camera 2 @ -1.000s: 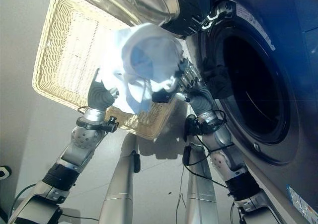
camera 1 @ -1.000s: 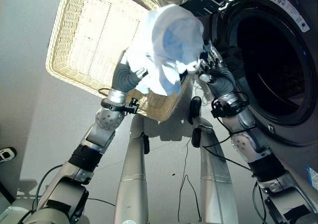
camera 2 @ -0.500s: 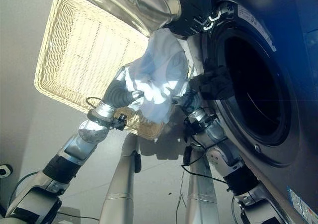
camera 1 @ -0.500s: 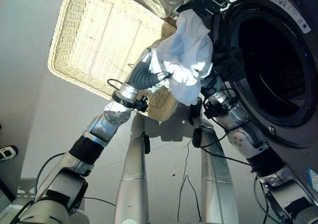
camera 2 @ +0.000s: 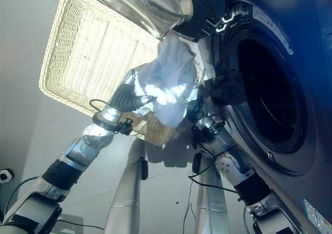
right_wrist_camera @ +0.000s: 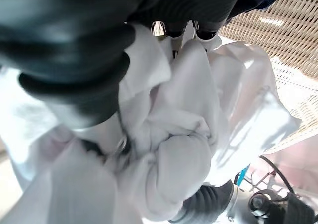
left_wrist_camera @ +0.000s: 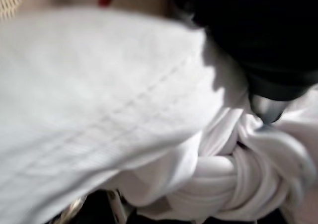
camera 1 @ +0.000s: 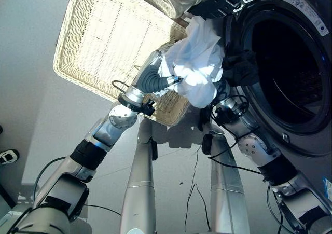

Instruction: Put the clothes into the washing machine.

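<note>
white cloth point(camera 1: 199, 63) lifted nearer drum, seemingly.

Both arms raised, wrists close together; left robot hand point(camera 1: 167, 78) and right robot hand point(camera 1: 222, 86) cloth-buried.

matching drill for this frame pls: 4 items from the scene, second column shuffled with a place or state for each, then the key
Items
1. white garment
2. wicker basket
3. washing machine
4. machine door

Places or states
A. swung open, above the basket's far edge
B. held up between both arms, beside the drum opening
C. on the floor to the robot's left
D. at the robot's right, drum dark and open

Pairs: 1-B, 2-C, 3-D, 4-A
</note>
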Controlling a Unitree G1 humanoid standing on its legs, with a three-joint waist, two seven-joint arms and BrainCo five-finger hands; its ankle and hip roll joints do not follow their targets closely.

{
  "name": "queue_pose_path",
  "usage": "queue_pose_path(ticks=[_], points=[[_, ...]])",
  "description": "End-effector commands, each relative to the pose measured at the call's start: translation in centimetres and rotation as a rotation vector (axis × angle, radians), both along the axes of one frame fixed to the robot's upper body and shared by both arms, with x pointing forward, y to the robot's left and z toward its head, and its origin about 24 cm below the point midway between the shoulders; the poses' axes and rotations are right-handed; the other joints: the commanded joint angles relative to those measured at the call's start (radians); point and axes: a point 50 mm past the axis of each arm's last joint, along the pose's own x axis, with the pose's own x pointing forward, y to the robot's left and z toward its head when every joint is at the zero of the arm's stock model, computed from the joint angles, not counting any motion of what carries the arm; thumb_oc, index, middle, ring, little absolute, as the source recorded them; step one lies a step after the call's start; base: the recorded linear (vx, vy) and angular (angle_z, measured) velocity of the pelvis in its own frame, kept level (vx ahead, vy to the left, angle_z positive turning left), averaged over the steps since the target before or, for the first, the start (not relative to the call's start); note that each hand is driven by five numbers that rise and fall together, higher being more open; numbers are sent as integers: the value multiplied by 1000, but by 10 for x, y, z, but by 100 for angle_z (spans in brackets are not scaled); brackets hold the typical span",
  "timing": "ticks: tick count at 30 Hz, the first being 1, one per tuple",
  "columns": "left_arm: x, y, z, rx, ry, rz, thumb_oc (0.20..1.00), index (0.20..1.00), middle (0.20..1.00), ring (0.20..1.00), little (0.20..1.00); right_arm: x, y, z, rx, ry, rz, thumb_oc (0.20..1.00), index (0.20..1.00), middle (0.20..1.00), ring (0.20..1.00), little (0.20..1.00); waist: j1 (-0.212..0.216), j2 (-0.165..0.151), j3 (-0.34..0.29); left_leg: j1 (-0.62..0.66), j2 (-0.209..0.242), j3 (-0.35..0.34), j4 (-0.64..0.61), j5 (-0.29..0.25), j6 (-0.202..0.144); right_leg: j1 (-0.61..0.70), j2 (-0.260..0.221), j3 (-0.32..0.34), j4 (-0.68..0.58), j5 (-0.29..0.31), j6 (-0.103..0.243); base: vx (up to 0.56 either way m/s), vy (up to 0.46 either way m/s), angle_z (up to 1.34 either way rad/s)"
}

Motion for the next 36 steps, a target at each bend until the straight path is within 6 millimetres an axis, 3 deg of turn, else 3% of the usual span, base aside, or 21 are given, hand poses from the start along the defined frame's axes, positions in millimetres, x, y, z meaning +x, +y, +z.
queue_pose_path(ticks=[1, 2, 3, 4, 5, 16, 24, 29, 36], points=[[-20, -24, 16, 32, -185, -43, 200, 200, 200, 200, 200, -33, 31, 31, 94, -177, 274, 200, 200, 200, 200, 200, -13, 1, -1, -6, -114, 44, 141, -122, 80, 91, 69, -83, -296, 236, 66, 0, 0, 0], [-19, -23, 17, 23, -200, -19, 200, 200, 200, 200, 200, -33, 32, 31, 104, -175, 280, 200, 200, 200, 200, 200, -13, 1, -1, -6, -114, 44, 142, -123, 80, 90, 68, -84, -295, 236, 66, 0, 0, 0], [-17, -21, 17, 12, -208, 3, 347, 347, 347, 347, 347, -33, 32, 31, 111, -174, 287, 200, 200, 200, 200, 200, -12, 1, -1, -7, -114, 44, 143, -123, 80, 90, 67, -84, -295, 236, 66, 0, 0, 0], [-16, -20, 17, -3, -218, 24, 580, 580, 580, 580, 580, -33, 32, 32, 120, -173, 292, 200, 200, 200, 200, 200, -11, 2, -1, -7, -114, 42, 142, -122, 80, 91, 65, -85, -296, 236, 67, 0, 0, 0], [-15, -18, 17, -14, -232, 49, 1000, 1000, 1000, 1000, 1000, -33, 32, 32, 127, -174, 294, 200, 200, 200, 200, 200, -9, 2, -1, -6, -115, 41, 141, -122, 79, 92, 65, -86, -297, 236, 67, 0, 0, 0], [-10, -2, 14, -84, -394, 272, 1000, 1000, 1000, 1000, 1000, -34, 31, 33, 219, -161, 329, 200, 200, 200, 200, 200, 2, 5, -1, -8, -114, 35, 147, -122, 76, 91, 58, -95, -289, 233, 68, 0, 0, 0], [-13, 14, 13, -288, -521, 388, 1000, 1000, 1000, 1000, 1000, -34, 31, 35, 271, -160, 341, 200, 200, 200, 200, 200, 8, 4, -1, -10, -114, 31, 152, -123, 74, 88, 54, -98, -279, 231, 70, 1, -2, 1], [-19, 19, 14, -427, -566, 379, 1000, 1000, 1000, 1000, 1000, -33, 31, 37, 303, -155, 322, 200, 200, 200, 200, 200, 13, 3, -1, -10, -115, 26, 150, -122, 72, 89, 54, -100, -277, 230, 70, 0, 0, 0], [-28, 25, 12, -717, -449, 213, 1000, 1000, 1000, 1000, 1000, -29, 26, 42, 361, -171, 248, 200, 200, 200, 200, 200, 17, 1, -1, -15, -119, 22, 151, -121, 72, 82, 57, -98, -271, 230, 69, 0, 0, 0]])
